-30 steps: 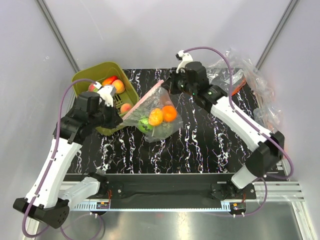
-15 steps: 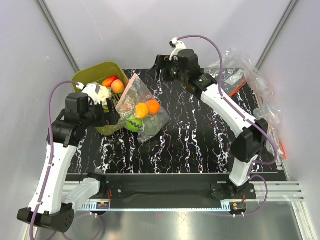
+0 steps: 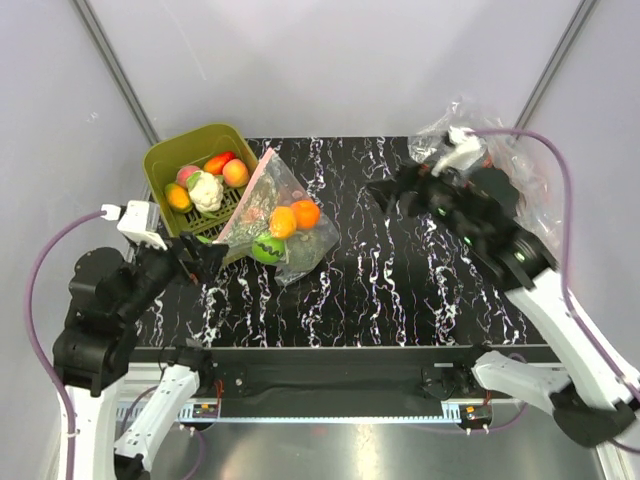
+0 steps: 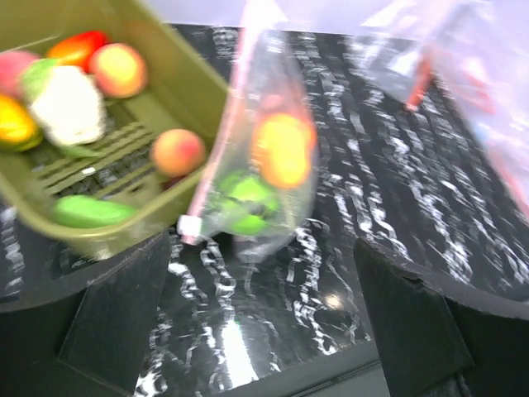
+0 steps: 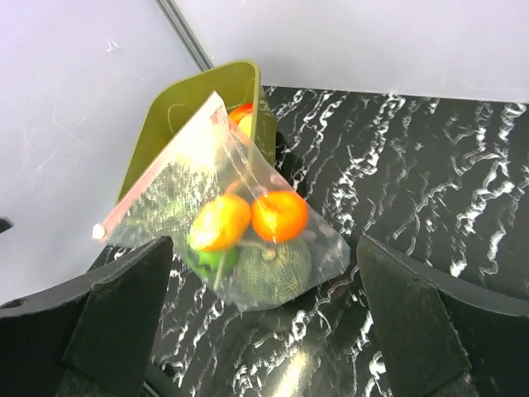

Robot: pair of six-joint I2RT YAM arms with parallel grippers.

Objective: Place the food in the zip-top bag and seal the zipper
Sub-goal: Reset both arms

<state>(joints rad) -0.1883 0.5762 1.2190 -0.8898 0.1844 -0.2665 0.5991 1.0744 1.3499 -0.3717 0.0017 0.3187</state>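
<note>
Leaning on the wall of the olive-green plastic tub (image 3: 190,138), the clear dotted plastic zip-top bag (image 3: 270,205) sits at the left of the black marbled tabletop (image 3: 400,280). Two toy oranges (image 3: 283,221) and a green toy watermelon (image 3: 265,247) show through its skin. A white toy cauliflower (image 3: 207,190) and peach and red toy pieces (image 3: 236,172) lie in the tub, but the filling looks finished to me.

Now the line that matters: the thin pink-red zipper strip (image 3: 250,190) runs along the bag's tub-side edge. Its long axis goes from the near left up and away toward the far side, propped against the tub rim. Whether that strip is pressed shut, I cannot tell.

Left pincer (image 4: 263,265): jaws spread wide, nothing between them, just near-left of the bag, the strip's near end right ahead of it. Right pincer (image 5: 263,248): jaws wide too, empty, well apart across the table, the bag ahead and to its left.

The left arm is clearly nearer, to the strip and to the tub food alike, but both arms are drawing back from the bag.
</note>
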